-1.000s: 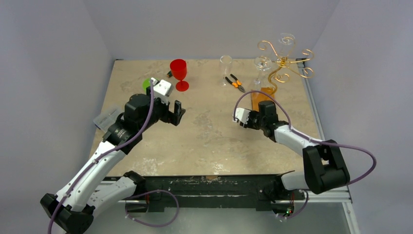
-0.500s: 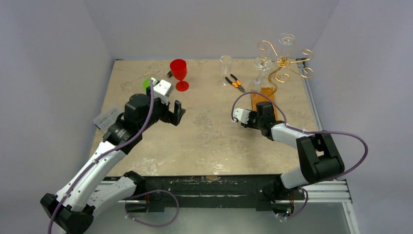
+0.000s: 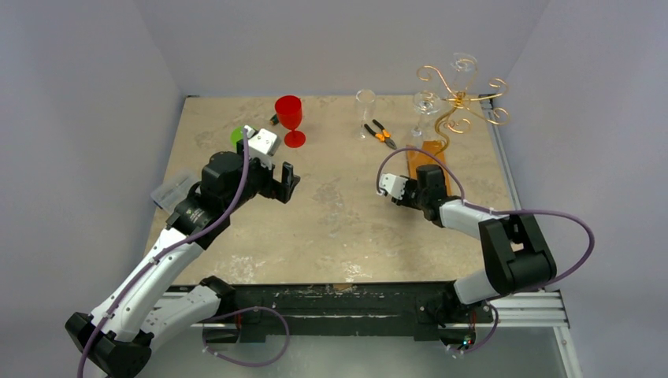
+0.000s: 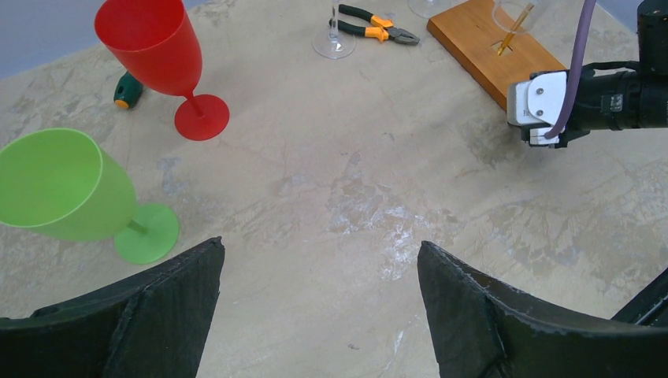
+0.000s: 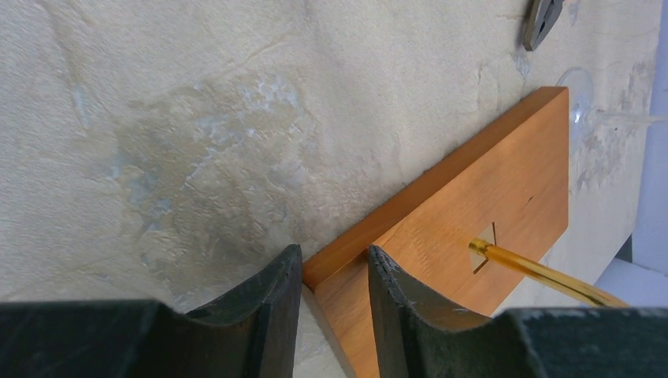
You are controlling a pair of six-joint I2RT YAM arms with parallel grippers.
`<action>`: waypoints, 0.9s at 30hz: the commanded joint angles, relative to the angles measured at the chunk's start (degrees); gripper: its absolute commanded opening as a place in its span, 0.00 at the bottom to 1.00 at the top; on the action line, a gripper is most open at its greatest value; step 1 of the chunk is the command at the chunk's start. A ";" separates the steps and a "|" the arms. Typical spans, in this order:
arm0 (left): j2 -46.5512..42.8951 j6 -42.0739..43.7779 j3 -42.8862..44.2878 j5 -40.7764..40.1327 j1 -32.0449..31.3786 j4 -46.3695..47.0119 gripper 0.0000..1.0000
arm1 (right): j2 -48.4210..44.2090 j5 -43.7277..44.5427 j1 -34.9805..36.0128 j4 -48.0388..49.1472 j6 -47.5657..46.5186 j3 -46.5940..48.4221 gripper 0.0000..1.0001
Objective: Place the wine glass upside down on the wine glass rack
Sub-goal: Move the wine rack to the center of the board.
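The wine glass rack (image 3: 460,98) is gold curled wire on an orange-brown wooden base (image 3: 425,154) at the far right. One clear glass (image 3: 464,66) hangs at its top and another (image 3: 424,105) stands beside its stem. A third clear wine glass (image 3: 365,106) stands upright on the table. My right gripper (image 3: 431,172) is at the base's near end. In the right wrist view its jaws (image 5: 335,260) are part open around the base's corner (image 5: 473,205), with the gold stem (image 5: 536,269) beyond. My left gripper (image 3: 285,183) is open and empty above the table (image 4: 319,244).
A red goblet (image 3: 289,118) and a green goblet (image 4: 59,185) stand far left, with a green-handled screwdriver (image 4: 128,90) behind them. Orange-handled pliers (image 3: 380,133) lie by the clear glass. Walls close in at the back and both sides.
The right arm's elbow has lifted and folded in, while its gripper stayed at the base's near end. The left arm has not moved.
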 commanded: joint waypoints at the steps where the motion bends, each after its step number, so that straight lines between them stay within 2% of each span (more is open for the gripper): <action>1: -0.46 1.05 0.35 -0.22 0.09 1.10 0.90 | -0.51 3.17 -3.08 -0.21 0.65 -0.48 0.34; 27: -0.68 1.05 0.35 -0.04 0.09 1.10 0.90 | -3.03 1.32 -13.02 -1.89 -4.00 -1.08 0.34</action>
